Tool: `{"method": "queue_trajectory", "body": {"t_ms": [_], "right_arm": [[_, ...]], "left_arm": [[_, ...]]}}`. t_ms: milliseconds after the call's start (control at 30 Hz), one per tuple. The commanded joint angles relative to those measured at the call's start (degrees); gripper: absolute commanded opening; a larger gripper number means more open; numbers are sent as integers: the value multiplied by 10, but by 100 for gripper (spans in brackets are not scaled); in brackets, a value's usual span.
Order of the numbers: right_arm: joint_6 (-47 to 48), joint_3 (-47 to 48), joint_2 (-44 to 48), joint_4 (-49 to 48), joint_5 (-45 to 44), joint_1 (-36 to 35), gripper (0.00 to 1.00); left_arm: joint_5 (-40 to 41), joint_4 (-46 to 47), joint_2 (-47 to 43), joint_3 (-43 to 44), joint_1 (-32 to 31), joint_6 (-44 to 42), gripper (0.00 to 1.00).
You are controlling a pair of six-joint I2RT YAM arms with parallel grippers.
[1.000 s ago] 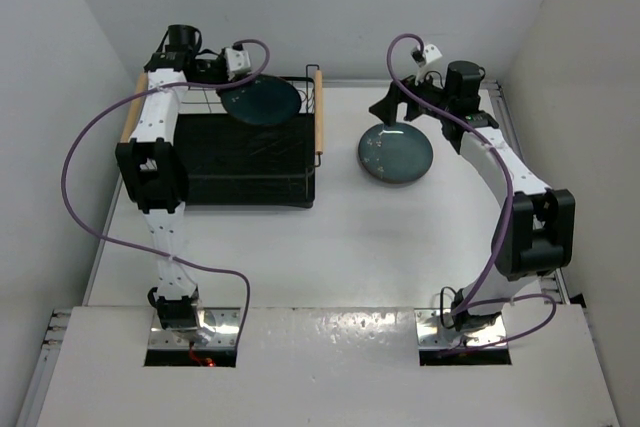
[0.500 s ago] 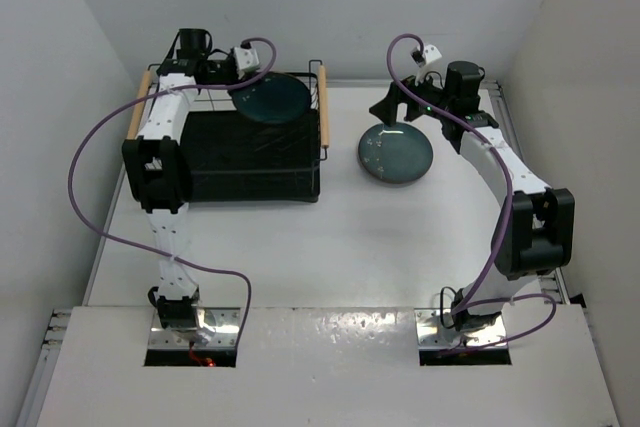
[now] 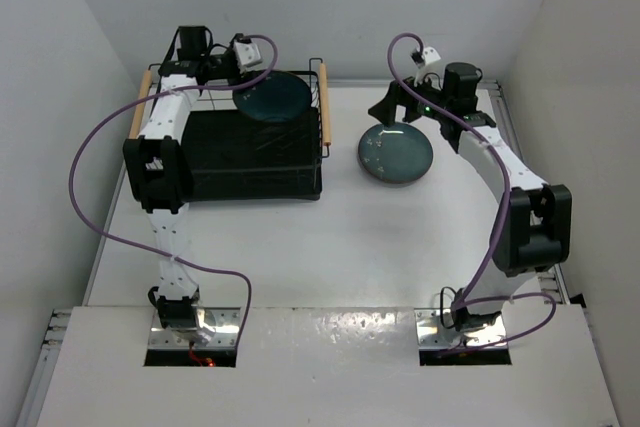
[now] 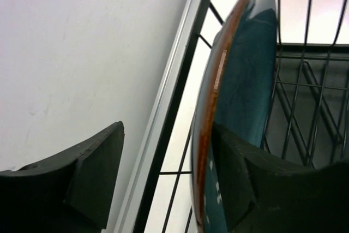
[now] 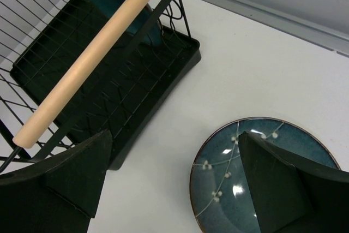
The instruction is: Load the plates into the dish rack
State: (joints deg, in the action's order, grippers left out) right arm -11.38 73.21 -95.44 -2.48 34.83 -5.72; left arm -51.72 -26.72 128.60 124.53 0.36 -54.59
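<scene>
The right gripper (image 5: 173,140), jaws spread wide, hovers over the table (image 3: 300,237) with the flat plate (image 5: 262,181) lying beneath one finger, while farther back the left gripper (image 4: 166,129), fingers apart, straddles the rim of the upright plate (image 4: 245,80), close by one finger, at the dish rack's (image 3: 250,162) far end.

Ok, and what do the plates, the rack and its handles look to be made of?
Both plates look like glazed ceramic: the flat-lying plate shows a glossy teal face and pale speckles; the racked plate shows a brownish rim. The dish rack seems thin black coated metal wire over a matte base, perhaps plastic. The handles look like pale bare wood.
</scene>
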Motion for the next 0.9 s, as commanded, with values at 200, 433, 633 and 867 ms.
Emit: {"method": "queue_trajectory", "body": {"t_ms": [200,433,633,867], "right_arm": [[-71,30,-5,-11,-33,11,99],[-195,79,-57,101,-215,55,99],[-187,76,-91,157,-297,70,99],[-168,18,-80,129,-310,72,99]], "left_arm": [[-7,112,-26,60,17,155,77],[-66,112,-48,65,30,202,86],[-55,70,-68,35,35,147,86],[-49,33,-79,-12,35,96,86]]}}
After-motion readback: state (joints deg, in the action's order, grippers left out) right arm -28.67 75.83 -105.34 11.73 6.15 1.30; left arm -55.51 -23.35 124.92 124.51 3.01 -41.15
